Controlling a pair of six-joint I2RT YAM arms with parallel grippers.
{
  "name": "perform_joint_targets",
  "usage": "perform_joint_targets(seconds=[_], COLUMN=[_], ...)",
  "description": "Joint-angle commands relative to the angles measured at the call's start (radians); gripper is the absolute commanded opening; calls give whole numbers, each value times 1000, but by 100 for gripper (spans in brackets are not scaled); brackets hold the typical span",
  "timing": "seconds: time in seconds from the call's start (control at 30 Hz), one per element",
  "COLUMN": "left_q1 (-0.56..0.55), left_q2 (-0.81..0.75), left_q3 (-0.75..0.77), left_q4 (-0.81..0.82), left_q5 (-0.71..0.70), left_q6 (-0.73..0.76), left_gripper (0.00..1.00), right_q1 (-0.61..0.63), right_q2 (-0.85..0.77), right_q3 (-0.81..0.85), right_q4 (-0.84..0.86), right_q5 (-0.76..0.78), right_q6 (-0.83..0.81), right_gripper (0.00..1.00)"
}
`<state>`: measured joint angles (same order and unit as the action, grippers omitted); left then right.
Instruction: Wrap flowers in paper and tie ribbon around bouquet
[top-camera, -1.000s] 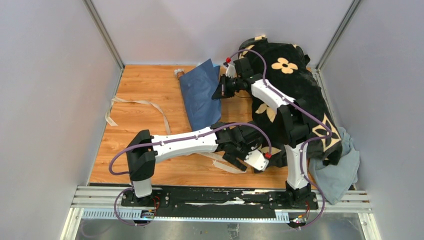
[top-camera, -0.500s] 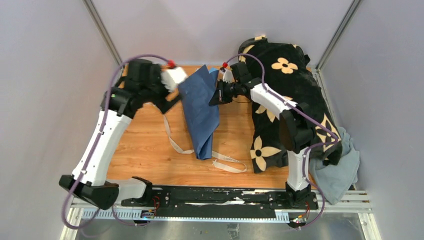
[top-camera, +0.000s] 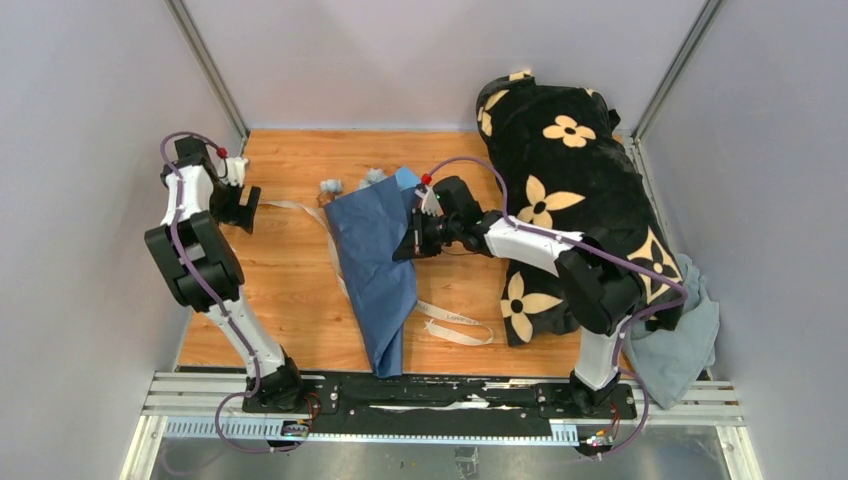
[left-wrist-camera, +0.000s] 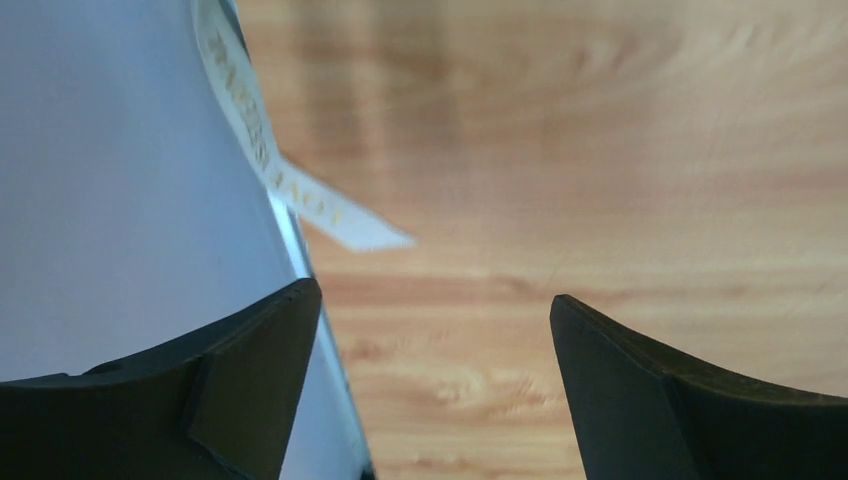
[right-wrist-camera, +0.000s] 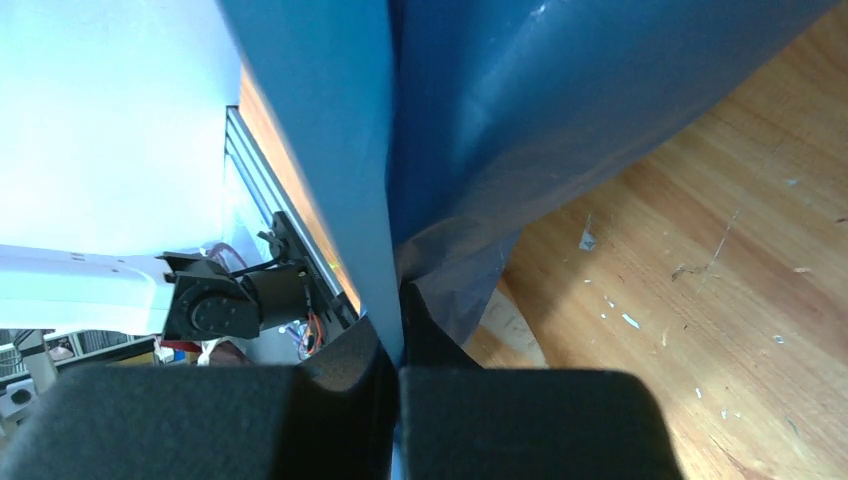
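1. Grey walls closed in the wooden worktop (top-camera: 270, 300) on three sides. A black blanket (top-camera: 590, 190) printed with cream flower shapes was heaped along the right of the top view, with a grey-blue cloth (top-camera: 690, 350) bunched at its lower right corner.
2. The bouquet (top-camera: 375, 260) lay on the wood in the middle of that frame. It was a cone of navy paper (top-camera: 365, 230) with its wide end toward the top of the frame and its narrow tip pointing down at the rail (top-camera: 440, 390) that carries my bases.
3. The flowers (top-camera: 330, 186) showed at the wide end, upper centre, as a few pale blue blooms poking out past the paper's edge. A patch of the sheet's light blue face was just beside them.
4. The ribbon (top-camera: 455, 322) ran in from the left of the frame, passed under the cone and came out at the lower right. There it looped on the wood near the blanket.
5. My right gripper (top-camera: 408, 245) was closed tight on the paper's right edge, just right of centre. In its wrist view, the navy sheet (right-wrist-camera: 520, 120) stood pinched in my right gripper (right-wrist-camera: 400, 340) and filled the upper frame.
6. My left gripper (top-camera: 247, 208) stood at the upper left of the top view, close to the wall, with its jaws wide and nothing between them.
7. In the left wrist view, the gripper (left-wrist-camera: 430, 310) framed bare wood. The ribbon's (left-wrist-camera: 300, 190) cut end, with gold lettering on it, lay at the upper left, clear of both fingers.
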<state>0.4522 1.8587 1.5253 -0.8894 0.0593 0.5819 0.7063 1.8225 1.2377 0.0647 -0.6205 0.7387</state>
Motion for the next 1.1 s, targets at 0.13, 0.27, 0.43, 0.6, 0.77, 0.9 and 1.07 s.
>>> perform_joint_targets(seconds=[0.13,0.27,0.43,0.6,0.77,0.9,1.07], left_q1=[-12,-12,-15,-28,-33,-59,-58], left_q2=[207,215,275,393,467,500,507], left_q3=[277,173,203,365,402,412,408], left_q4=[163,363,388,260,188,173,175], left_q5=[79,-29,-98,-221,-238,-251,-224], left_q6=[-548,-876,-1033,-1038,-1057,-1028,-1019], left_gripper=[93,94,100,100,98,80,25], right_q1=[71,76,78,76,66,54,48], right_q2=[32,56,77,87,96,92,79], right_q3=[-66,-71,-44,-29,-22,-20,-37], right_q4=[57,57,13,-5,-2,-3,7], right_q5=[101,108,108,113,107,101,104], right_q6=[11,9,-23,-42,-37,-43,-37], right_gripper=[0,0,0,0,0,0,0])
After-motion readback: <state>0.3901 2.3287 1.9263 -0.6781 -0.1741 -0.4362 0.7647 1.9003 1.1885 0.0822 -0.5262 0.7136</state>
